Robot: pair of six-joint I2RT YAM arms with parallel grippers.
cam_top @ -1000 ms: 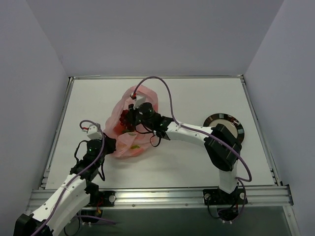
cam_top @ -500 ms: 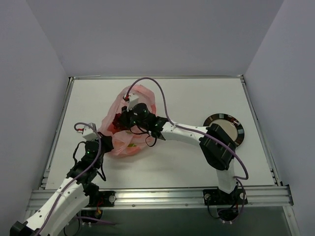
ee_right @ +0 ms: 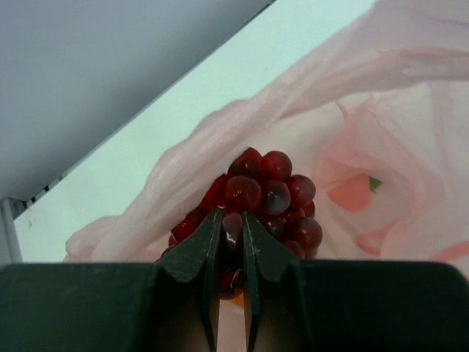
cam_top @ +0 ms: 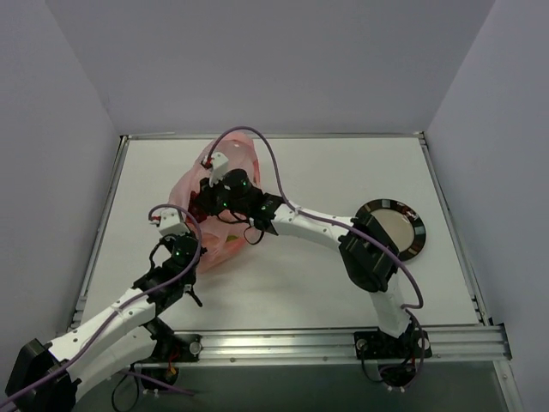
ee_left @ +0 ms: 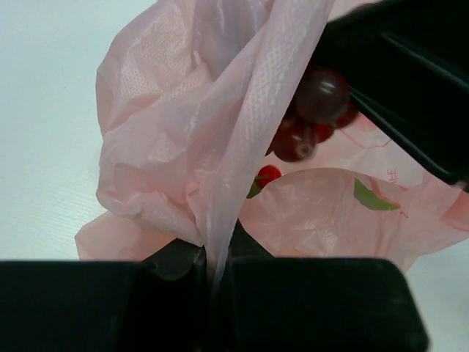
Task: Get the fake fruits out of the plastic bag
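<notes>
Judging by their glossy beads, the grapes (ee_right: 265, 192) are light, hard plastic and slippery: a knobbly bunch that could roll out of a narrow pinch. The right gripper (ee_right: 231, 220) is clenched on a single bead at the bunch's near end, just inside the bag (ee_right: 399, 139). A hold deeper across the cluster, or on a stem, would likely be surer (no stem shows). The bunch's long axis seems to run on from the fingers, away from the wrist and toward the bag's far wall, though film hides part of its outline.

The bag is thin, limp and crinkly. It probably weighs next to nothing and would trail after whatever drags on it, so it wants anchoring at a gathered fold rather than on flat film. The left gripper (ee_left: 214, 258) is doing that, clamped on a pleat at the bag's near edge, with the film rising from the pinch in a taut ridge toward the grapes.

From above, the bag lies on the bench (cam_top: 343, 172) with its length running from that pinch toward the bench's far side. A small red fruit (ee_left: 267, 176) with a bit of green sits lower in the bag, below the grapes. The plate (cam_top: 418, 225) stands well apart from the bag, on the right arm's side.
</notes>
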